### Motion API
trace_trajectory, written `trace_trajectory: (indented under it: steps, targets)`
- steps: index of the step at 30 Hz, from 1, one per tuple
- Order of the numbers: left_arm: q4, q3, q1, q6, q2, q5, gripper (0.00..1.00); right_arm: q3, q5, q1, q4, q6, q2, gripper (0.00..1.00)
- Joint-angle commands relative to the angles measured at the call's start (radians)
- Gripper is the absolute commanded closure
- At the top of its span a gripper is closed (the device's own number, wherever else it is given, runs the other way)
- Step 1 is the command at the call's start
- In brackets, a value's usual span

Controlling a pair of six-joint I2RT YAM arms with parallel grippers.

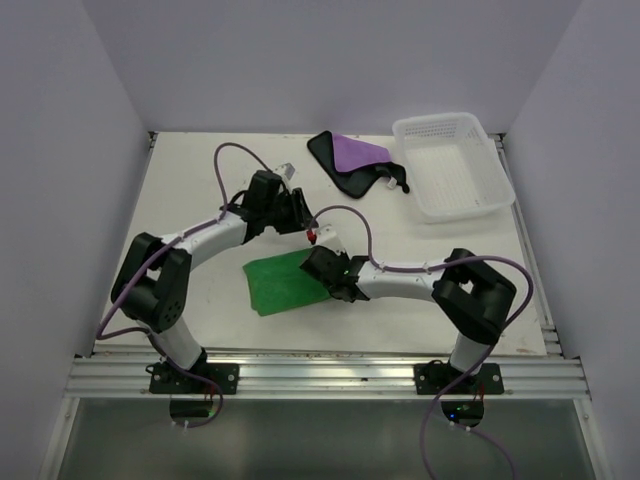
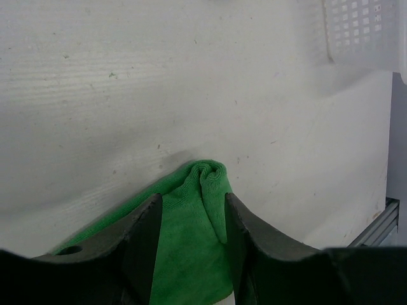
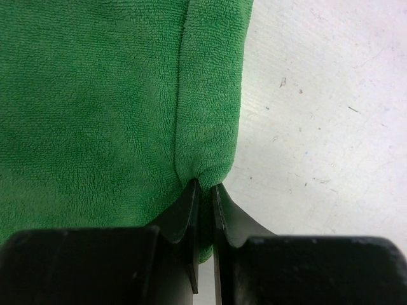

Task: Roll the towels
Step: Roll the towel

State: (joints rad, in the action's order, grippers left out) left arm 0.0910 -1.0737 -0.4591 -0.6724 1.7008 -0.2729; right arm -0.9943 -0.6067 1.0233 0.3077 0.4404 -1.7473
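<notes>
The bright green towel (image 1: 283, 284) lies flat on the table in front of the arms. My right gripper (image 3: 205, 187) is shut on a folded-over strip along its right edge; in the top view that gripper (image 1: 322, 268) sits at the towel's right side. My left gripper (image 2: 193, 210) stands open over the towel's far corner (image 2: 206, 178), which is bunched up between the two black fingers (image 2: 149, 222) without being pinched. From above, the left gripper (image 1: 303, 225) hovers just beyond the towel. The purple towel (image 1: 357, 154), black-edged, lies crumpled at the back.
A white lattice basket (image 1: 452, 168) stands at the back right, right of the purple towel; its corner (image 2: 362, 28) shows at the top right of the left wrist view. Side walls close in the table. A metal rail (image 1: 330, 375) runs along the near edge.
</notes>
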Motion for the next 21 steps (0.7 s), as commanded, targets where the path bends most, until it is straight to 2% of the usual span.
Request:
trace_trajectory:
  steps: [1, 8, 21]
  targets:
    - [0.030, -0.048, 0.023, 0.004, -0.040, -0.026, 0.52, -0.053, -0.088, 0.006, 0.082, -0.019, -0.035, 1.00]
    - [0.067, -0.101, 0.076, 0.051, -0.015, -0.058, 0.52, -0.116, -0.200, 0.040, 0.154, -0.065, -0.112, 1.00]
    - [0.085, -0.164, 0.076, 0.109, 0.039, -0.144, 0.53, -0.289, -0.214, 0.077, 0.266, -0.173, -0.314, 1.00]
